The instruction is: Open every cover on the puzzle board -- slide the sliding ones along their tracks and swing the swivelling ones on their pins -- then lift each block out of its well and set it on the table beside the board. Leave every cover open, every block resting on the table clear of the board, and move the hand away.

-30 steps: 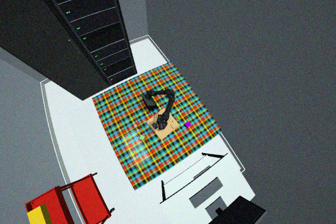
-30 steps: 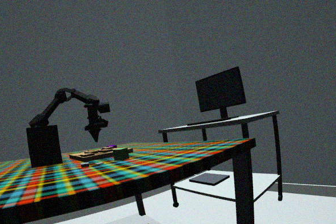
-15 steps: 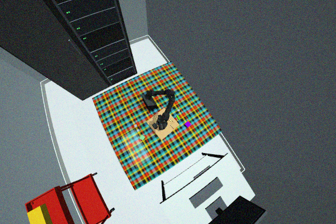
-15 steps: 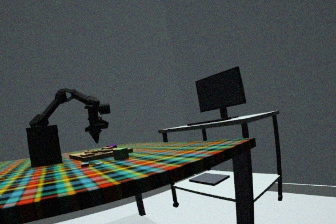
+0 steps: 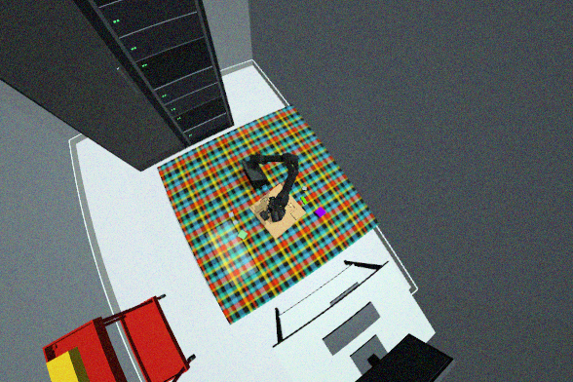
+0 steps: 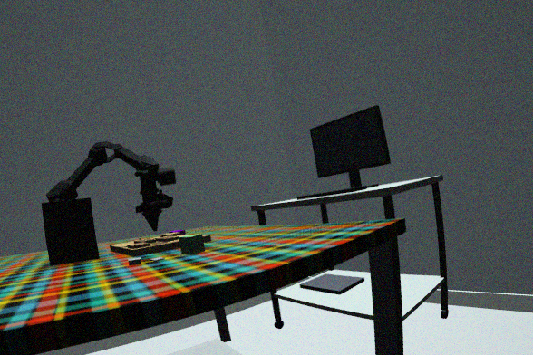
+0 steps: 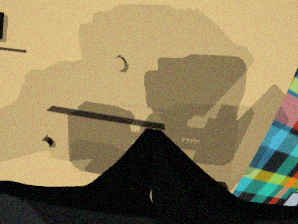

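Note:
The wooden puzzle board (image 5: 277, 231) (image 6: 119, 248) (image 7: 40, 30) lies on the checked cloth. My gripper (image 6: 155, 229) (image 7: 151, 136) is shut and empty, pointing down a little above the board. In the wrist view its tips overlap the end of a long dark slot (image 7: 100, 116); a curved mark (image 7: 123, 63) and a small dark notch (image 7: 49, 141) show nearby. A purple block (image 5: 320, 212) (image 6: 178, 232), a pale green block (image 5: 242, 235) (image 6: 191, 244) and a bright green piece (image 5: 303, 200) are beside the board. The arm hides part of the board; cover states are unclear.
Small whitish pieces (image 5: 304, 188) (image 6: 135, 261) lie on the cloth around the board. The arm's dark base stands beside the board. A dark server rack (image 5: 186, 73), a red cart (image 5: 154, 336) and a desk with a monitor (image 6: 352, 142) stand beyond the table.

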### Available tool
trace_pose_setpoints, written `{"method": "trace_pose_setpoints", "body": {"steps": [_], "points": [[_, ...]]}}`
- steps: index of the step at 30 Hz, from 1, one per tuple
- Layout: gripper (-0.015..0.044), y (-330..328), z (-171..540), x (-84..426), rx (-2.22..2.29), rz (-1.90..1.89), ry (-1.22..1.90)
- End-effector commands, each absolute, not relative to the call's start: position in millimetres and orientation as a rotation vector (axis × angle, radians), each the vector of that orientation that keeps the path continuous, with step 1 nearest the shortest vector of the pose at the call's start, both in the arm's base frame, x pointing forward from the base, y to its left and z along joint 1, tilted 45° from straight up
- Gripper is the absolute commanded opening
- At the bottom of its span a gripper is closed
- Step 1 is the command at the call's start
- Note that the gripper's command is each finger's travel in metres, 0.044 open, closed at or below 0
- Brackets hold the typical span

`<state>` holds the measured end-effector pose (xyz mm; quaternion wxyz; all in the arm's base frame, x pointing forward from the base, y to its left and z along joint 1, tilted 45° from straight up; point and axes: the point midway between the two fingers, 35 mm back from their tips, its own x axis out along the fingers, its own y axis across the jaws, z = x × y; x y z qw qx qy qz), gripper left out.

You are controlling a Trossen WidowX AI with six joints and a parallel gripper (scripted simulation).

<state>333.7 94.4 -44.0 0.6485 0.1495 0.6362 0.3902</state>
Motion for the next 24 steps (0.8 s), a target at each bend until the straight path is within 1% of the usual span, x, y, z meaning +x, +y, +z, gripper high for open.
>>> {"method": "trace_pose_setpoints", "body": {"steps": [1, 24], "points": [[0.0000, 99, -48, 331, 0.346, 0.889, 1.451], [0.0000, 115, -63, 328, 0.347, 0.890, 1.451]]}}
